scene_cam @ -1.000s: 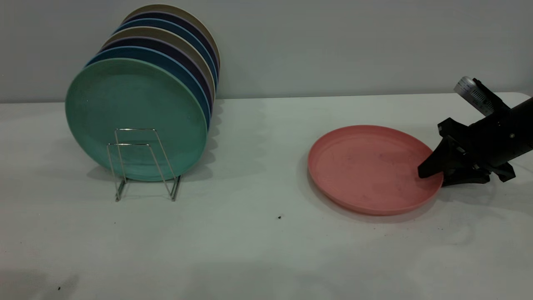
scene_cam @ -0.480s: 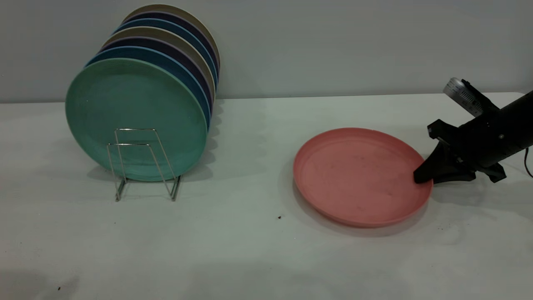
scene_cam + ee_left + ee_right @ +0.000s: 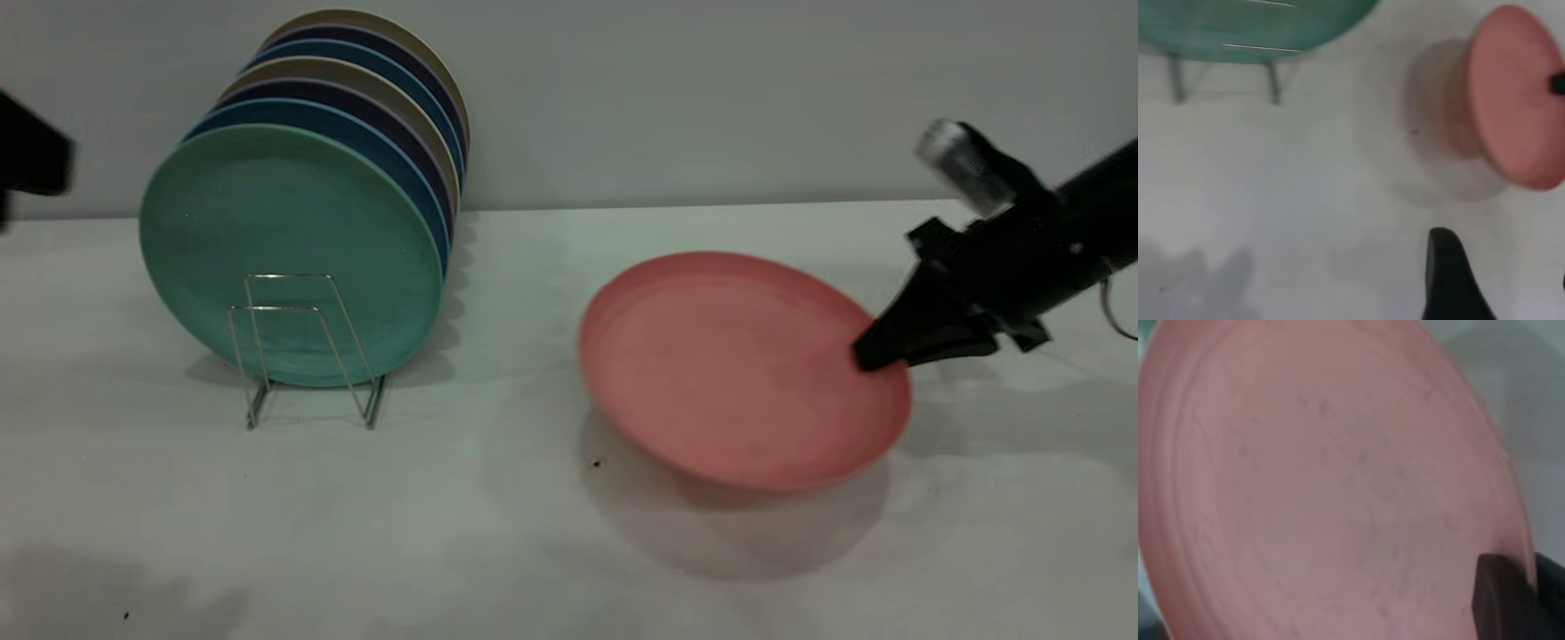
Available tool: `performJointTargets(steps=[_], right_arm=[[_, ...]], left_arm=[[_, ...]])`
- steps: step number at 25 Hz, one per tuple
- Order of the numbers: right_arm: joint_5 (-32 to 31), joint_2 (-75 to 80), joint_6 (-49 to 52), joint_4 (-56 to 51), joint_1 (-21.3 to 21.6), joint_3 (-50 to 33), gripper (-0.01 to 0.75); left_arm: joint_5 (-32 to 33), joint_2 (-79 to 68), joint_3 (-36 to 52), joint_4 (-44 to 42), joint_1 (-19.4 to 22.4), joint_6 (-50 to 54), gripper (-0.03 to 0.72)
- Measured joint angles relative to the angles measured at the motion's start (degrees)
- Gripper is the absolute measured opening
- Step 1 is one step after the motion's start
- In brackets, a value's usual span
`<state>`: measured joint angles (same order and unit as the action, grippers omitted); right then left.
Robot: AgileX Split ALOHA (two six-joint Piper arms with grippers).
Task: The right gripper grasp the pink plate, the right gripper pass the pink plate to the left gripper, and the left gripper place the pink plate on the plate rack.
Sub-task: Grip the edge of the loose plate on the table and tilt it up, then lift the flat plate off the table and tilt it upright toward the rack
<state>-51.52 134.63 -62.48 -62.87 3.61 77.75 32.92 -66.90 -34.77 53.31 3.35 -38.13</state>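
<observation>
Rightward, the right hand (image 3: 876, 356) clamps the pink plate's (image 3: 738, 364) right rim, holding it tilted above the white bench (image 3: 533, 498); its shadow lies beneath.

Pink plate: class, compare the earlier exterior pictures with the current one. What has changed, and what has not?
The right gripper, clamped on the pink plate, has lifted it off the table and carried it leftward. The left gripper has entered at the far left. The plate rack and its stacked plates stayed put.
</observation>
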Motion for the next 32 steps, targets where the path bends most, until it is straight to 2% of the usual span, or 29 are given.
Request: performJointTargets(steps=[6, 13, 19, 26, 32], right_arm=[[-2.53, 0.0, -0.59, 0.25, -3.97, 0.0, 0.015], [-5.48, 0.0, -1.56, -1.74, -8.67, 0.0, 0.015], [-5.61, 0.0, -2.14, -2.97, -13.18, 0.0, 0.015], [-7.56, 0.0, -3.68, -7.77, -17.53, 0.0, 0.015], [-9.37, 0.0, -5.4, -12.13, -20.8, 0.0, 0.015]], left_arm=[[0.59, -10.89, -0.11, 15.71, 0.0, -14.76, 0.429], [3.91, -23.14, -0.55, 26.08, 0.0, -25.55, 0.429], [6.09, -29.3, -0.55, 30.71, 0.0, -30.37, 0.429], [6.11, -30.85, -0.6, 31.18, 0.0, -31.11, 0.427], [5.84, -31.09, -0.6, 31.29, 0.0, -31.77, 0.375]])
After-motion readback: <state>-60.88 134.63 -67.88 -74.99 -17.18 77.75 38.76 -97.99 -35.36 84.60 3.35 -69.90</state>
